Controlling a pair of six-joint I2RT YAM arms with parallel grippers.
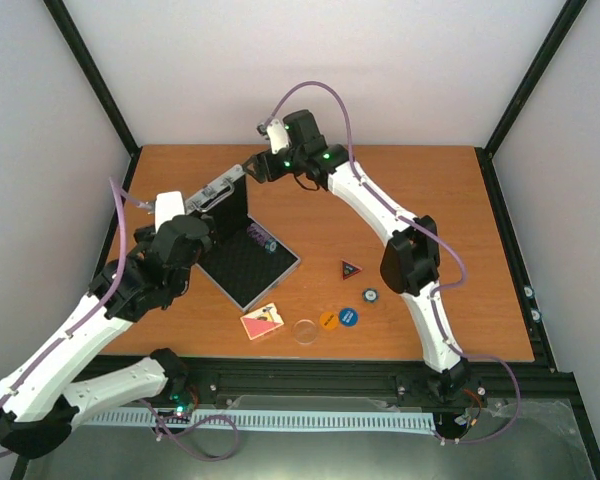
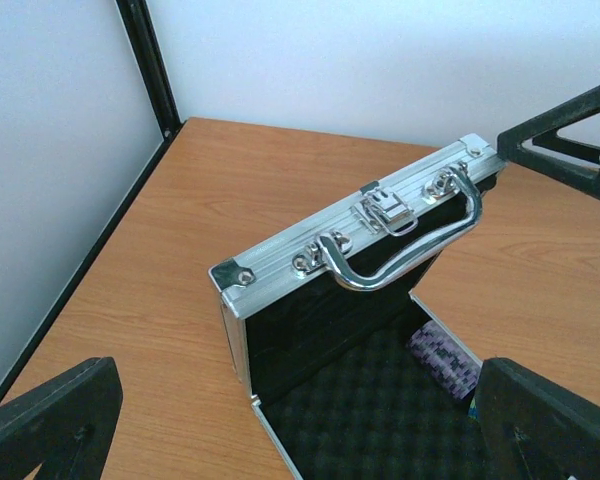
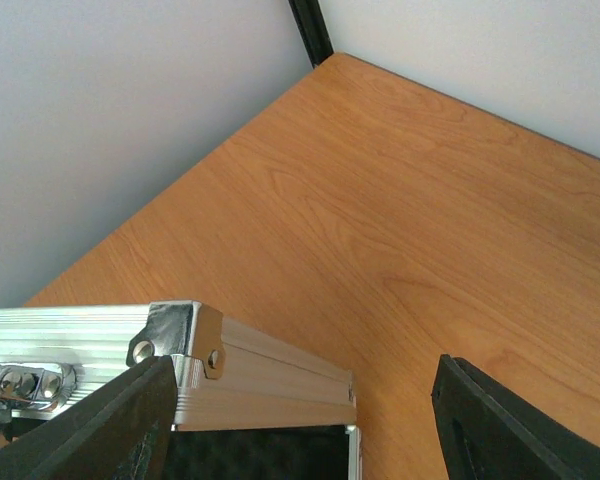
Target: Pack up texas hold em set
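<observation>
- White walls (image 1: 380, 70) are enclosing the wooden worktop (image 1: 410, 200).
- The case (image 1: 252, 268) is standing open, centre-left.
- My left hand (image 1: 208, 200) is gaping by its handle (image 2: 400, 255); my right hand (image 1: 250, 168), also apart, is sitting at the lid's (image 1: 230, 212) corner.

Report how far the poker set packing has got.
Done: the case stands open, lid upright, with one chip stack inside. In hand: the right pincer straddles the lid's top corner, jaws open; the left pincer hovers open near the handle, holding nothing. Left: the pink card deck, clear disc, orange disc, blue disc, blue-white chip and triangle lie on the table; the lid needs closing.
</observation>
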